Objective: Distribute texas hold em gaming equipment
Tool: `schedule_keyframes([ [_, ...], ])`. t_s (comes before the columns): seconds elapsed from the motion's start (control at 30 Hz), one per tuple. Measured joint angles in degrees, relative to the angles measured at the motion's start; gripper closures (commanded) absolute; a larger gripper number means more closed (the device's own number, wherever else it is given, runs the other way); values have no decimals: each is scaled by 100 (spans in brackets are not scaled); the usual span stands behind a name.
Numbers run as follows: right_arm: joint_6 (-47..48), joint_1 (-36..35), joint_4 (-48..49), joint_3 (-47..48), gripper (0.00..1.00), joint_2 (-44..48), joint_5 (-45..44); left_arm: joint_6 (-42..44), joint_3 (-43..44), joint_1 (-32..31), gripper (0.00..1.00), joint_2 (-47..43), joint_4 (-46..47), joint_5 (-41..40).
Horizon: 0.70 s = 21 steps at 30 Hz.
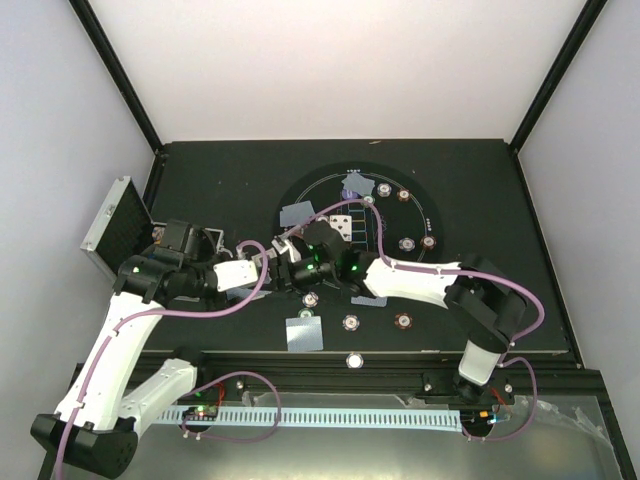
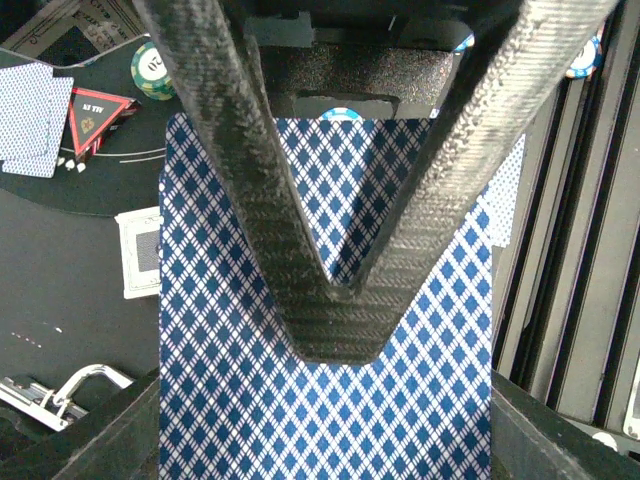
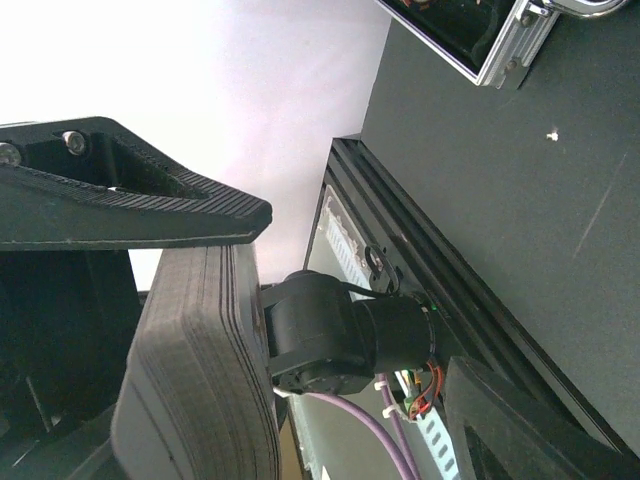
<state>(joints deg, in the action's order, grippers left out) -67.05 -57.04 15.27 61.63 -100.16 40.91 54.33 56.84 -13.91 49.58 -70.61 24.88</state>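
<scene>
**Two hands meet over the cards at mid-bench**

The likeliest slip is a fumbled pass. If the right hand (image 3: 255, 235) pinches more than one card, or the left lets go too early, the playing cards (image 2: 230, 400) could fan out and drop among the poker chips (image 1: 407, 243) on the dark bench (image 1: 480, 180). The two wrists are also crowded together at the centre of the top view, so they may knock each other.

The left hand (image 2: 335, 320) is clamped tight on the blue diamond-backed cards, one finger forming a V across the back. The right hand's fingers stand parted, and the cards show between them. The red triangle marker (image 2: 97, 120) lies at the upper left of the left wrist view.
</scene>
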Motion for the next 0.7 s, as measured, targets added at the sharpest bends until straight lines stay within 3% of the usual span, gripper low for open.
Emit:
schedule_keyframes([
  [0.57,369,234,-251,-291,44,411,37,2,0,0,98,116,-46,-4],
  [0.7,442,243,-343,-291,56,444,39,2,0,0,98,118,-50,-9],
])
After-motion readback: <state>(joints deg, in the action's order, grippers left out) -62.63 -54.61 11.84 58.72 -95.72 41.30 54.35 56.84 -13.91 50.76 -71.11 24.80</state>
